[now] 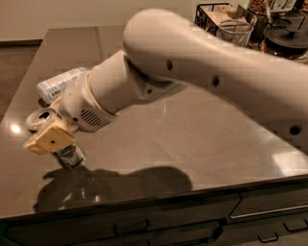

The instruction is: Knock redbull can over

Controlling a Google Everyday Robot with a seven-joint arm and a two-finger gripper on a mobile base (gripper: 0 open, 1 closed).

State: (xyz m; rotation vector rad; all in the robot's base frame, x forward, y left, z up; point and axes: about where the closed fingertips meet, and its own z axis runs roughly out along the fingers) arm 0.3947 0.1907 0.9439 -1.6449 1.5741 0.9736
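Note:
The redbull can (70, 156) is slim and silver and blue, near the front left corner of the dark countertop (192, 144). Its silver top (40, 118) shows to the left of my gripper, and its lower body shows below it. The can appears to lean with its top to the left. My gripper (50, 140) is tan, at the end of the thick white arm (192, 62), and lies right against the can's middle, covering it.
A clear plastic water bottle (57, 83) lies on its side behind the gripper, partly hidden by the arm. A black wire basket (210, 13), a glass jar (235, 31) and a dark lidded pot (288, 42) stand at the back right. The counter's front edge is close to the can.

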